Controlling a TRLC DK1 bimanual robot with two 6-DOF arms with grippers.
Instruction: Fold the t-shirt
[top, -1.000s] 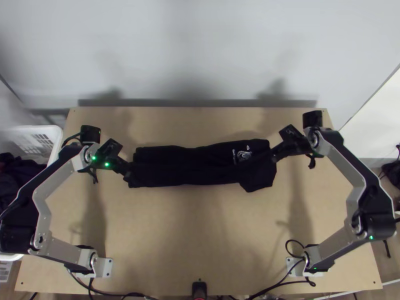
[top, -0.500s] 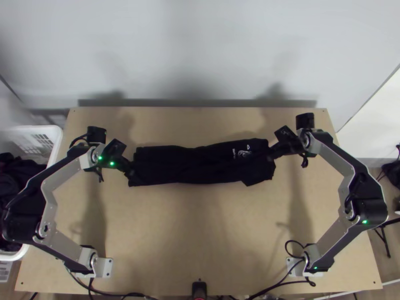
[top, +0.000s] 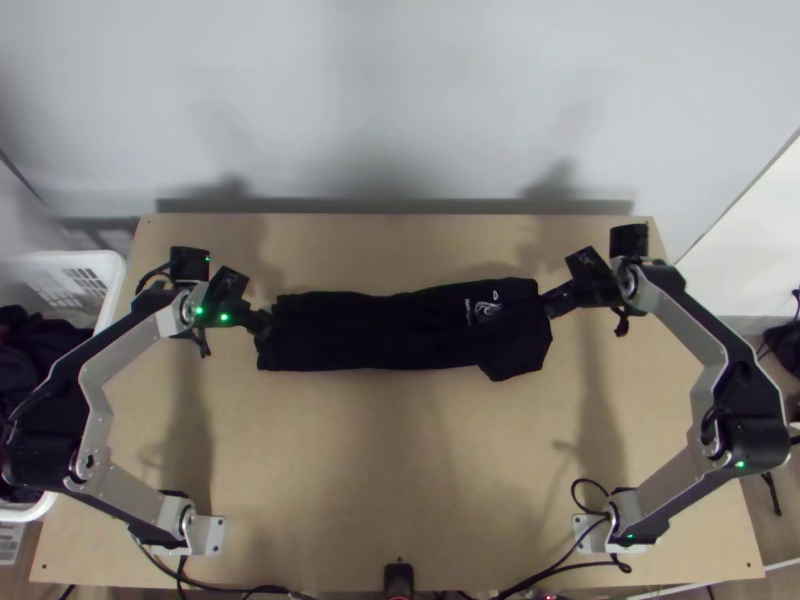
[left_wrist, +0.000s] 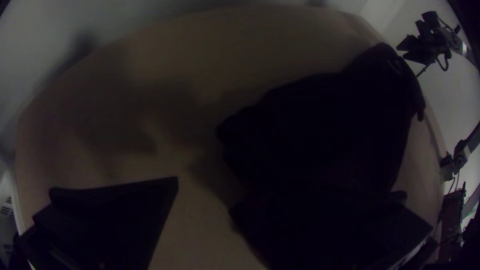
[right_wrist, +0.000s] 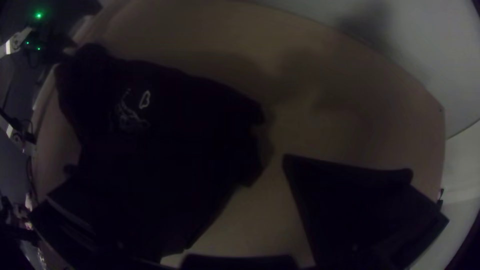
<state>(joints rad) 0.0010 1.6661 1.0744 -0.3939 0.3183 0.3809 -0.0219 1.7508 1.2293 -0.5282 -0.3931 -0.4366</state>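
The black T-shirt (top: 390, 335) lies on the worktop (top: 400, 470) as a long folded band, running crosswise, nearer the far edge than the near one and well in from the left and right edges. How many layers it has cannot be told. Toward its right end is a white print (top: 486, 308), and there a corner of cloth juts toward the near edge. The left gripper (top: 263, 330) is at the shirt's left end, the right gripper (top: 551, 305) at its right end. In the left wrist view the left gripper is wide, one finger over the cloth and the other over bare wood. In the right wrist view the right gripper is wide too, with one finger by the shirt and the other over wood. Whether either touches the cloth cannot be told. Beside the worktop's left edge stands a white basket (top: 112, 266) with dark cloth (top: 40, 345) in it.
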